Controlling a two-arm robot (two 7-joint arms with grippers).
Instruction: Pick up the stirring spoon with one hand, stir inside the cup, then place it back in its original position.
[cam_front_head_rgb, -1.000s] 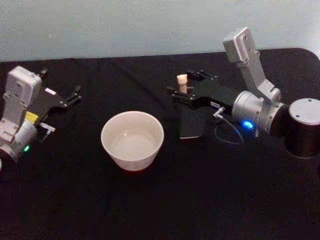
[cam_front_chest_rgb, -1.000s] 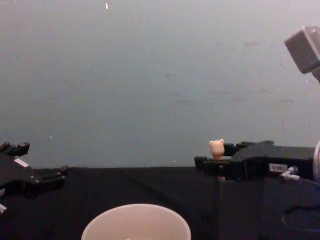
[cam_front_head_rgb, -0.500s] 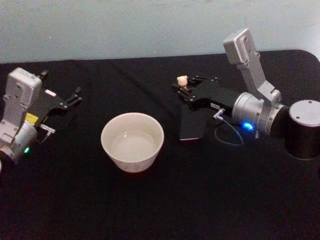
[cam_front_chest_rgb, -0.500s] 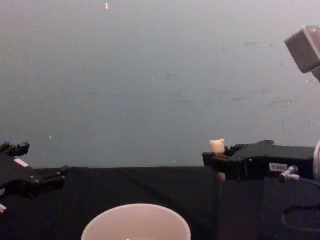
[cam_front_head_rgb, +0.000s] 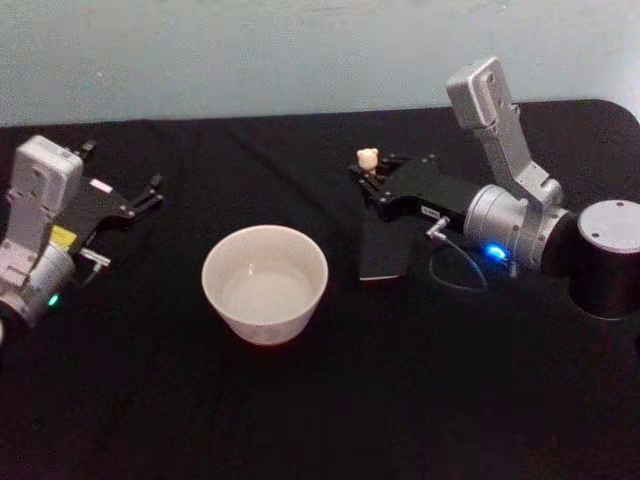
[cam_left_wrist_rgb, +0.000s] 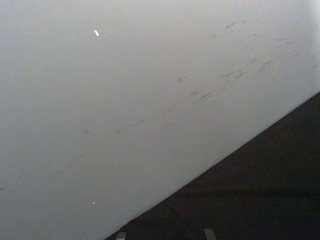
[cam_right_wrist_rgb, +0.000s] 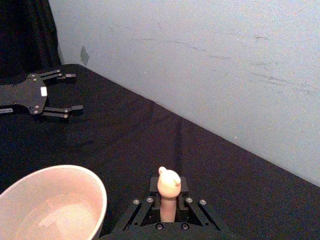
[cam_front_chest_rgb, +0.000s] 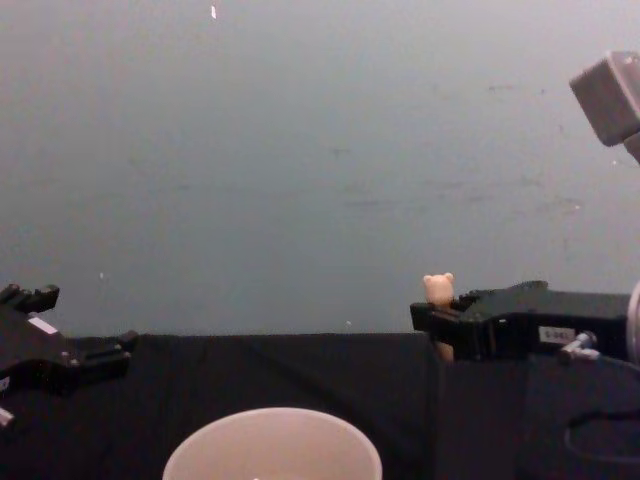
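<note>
The stirring spoon (cam_front_head_rgb: 367, 158) stands upright in the dark grey box holder (cam_front_head_rgb: 383, 252), its bear head and beige handle (cam_right_wrist_rgb: 168, 184) sticking out; the neck and bowl are hidden. My right gripper (cam_front_head_rgb: 366, 178) is shut on that handle just below the bear head (cam_front_chest_rgb: 437, 288), directly over the holder (cam_front_chest_rgb: 480, 420). The cup (cam_front_head_rgb: 265, 283), wide and cream-rimmed, sits left of the holder and holds a little pale liquid; its rim (cam_front_chest_rgb: 272, 445) is low in the chest view. My left gripper (cam_front_head_rgb: 122, 168) rests open at the far left, apart from everything.
A black cloth covers the table (cam_front_head_rgb: 320, 400), ending at a pale wall (cam_front_head_rgb: 300, 50) behind. A thin cable loop (cam_front_head_rgb: 455, 272) hangs beside the right wrist. A black cylinder (cam_front_head_rgb: 608, 255) stands at the right edge. There is free room in front of the cup.
My right gripper's fingers, spread wide around the spoon handle one second ago, have closed onto it. The bear head shifted slightly right. The left arm has not moved.
</note>
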